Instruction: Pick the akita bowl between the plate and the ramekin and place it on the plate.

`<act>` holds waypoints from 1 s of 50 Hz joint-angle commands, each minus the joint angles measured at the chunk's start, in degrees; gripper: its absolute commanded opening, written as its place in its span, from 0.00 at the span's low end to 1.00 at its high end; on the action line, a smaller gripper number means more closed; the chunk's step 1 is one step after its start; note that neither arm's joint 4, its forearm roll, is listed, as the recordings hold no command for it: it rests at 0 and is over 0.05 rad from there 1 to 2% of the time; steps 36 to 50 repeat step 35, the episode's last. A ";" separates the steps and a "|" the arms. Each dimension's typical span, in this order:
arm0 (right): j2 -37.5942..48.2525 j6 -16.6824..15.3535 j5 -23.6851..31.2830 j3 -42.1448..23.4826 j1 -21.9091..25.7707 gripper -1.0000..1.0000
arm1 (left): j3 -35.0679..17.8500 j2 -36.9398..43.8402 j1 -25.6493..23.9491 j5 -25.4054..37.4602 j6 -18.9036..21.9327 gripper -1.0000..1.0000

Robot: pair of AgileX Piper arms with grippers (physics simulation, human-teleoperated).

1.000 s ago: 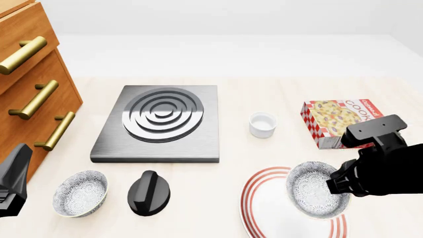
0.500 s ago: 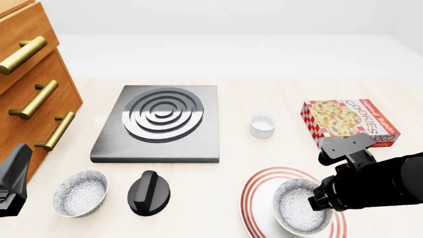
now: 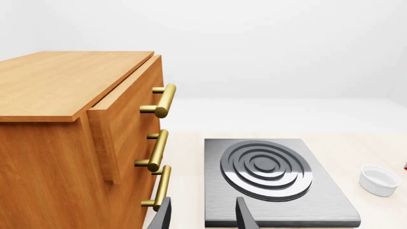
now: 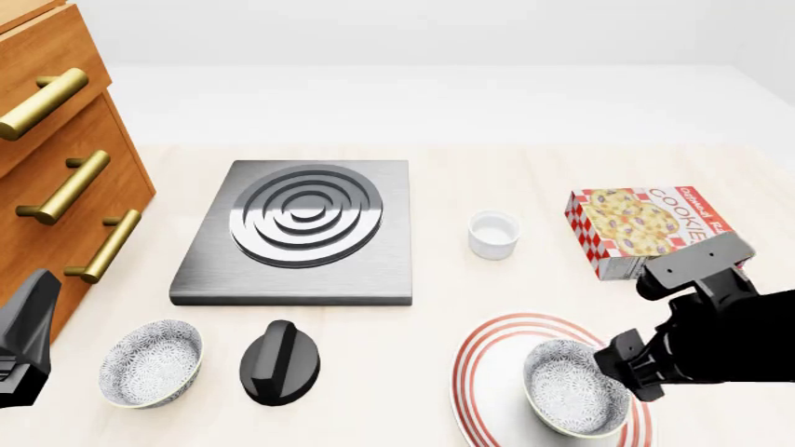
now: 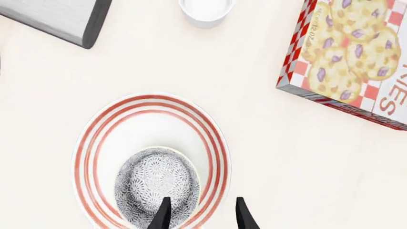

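Observation:
The akita bowl [image 4: 572, 388] [image 5: 156, 183], white with a grey-blue pattern, sits upright on the plate [image 4: 478, 372] [image 5: 102, 138], a wide white plate with red rings. My right gripper [image 4: 627, 365] [image 5: 200, 217] hangs open just above the bowl's right rim, one finger [image 5: 162, 214] over the bowl's inside and the other outside its rim. The plain white ramekin [image 4: 493, 233] [image 5: 205, 9] [image 3: 380, 180] stands beyond the plate. My left gripper [image 4: 32, 326] [image 3: 202, 217] is open and empty at the near left, by the drawers.
A second patterned bowl [image 4: 152, 361] and a black knob [image 4: 279, 361] lie at the near left. A steel hob [image 4: 298, 228] [image 3: 267, 176] is at centre. A cookie box [image 4: 653, 223] [image 5: 356, 57] lies right of the ramekin. A wooden drawer unit [image 4: 62, 158] [image 3: 76, 133] stands at left.
The right gripper came down with the bowl onto the plate, then opened and drew back a little to the right. The bowl stays on the plate. The left arm has not moved.

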 commanded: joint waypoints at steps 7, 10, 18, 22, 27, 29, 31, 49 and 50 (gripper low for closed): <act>-22.37 -9.27 17.41 -14.31 -15.15 1.00 | 0.00 0.00 0.00 0.00 0.00 1.00; -23.46 -8.42 17.66 -16.49 -14.94 1.00 | 0.00 0.00 0.00 0.00 0.00 1.00; -25.98 -8.81 19.72 -23.07 -14.87 1.00 | 0.00 0.00 0.00 0.00 0.00 1.00; -27.07 -9.15 20.21 -23.50 -16.25 1.00 | 0.00 0.00 0.00 0.00 0.00 1.00; -26.75 -8.32 20.39 -23.82 -16.19 1.00 | 0.00 0.00 0.00 0.00 0.00 1.00; -26.19 -9.22 19.95 -23.94 -16.09 1.00 | 0.00 0.00 0.00 0.00 0.00 1.00; -26.55 -9.48 20.68 -25.13 -15.80 1.00 | 0.00 0.00 0.00 0.00 0.00 1.00; -27.07 -9.86 20.77 -26.22 -16.19 1.00 | 0.00 0.00 0.00 0.00 0.00 1.00; -27.07 -9.86 20.77 -26.22 -16.19 1.00 | 0.00 0.00 0.00 0.00 0.00 1.00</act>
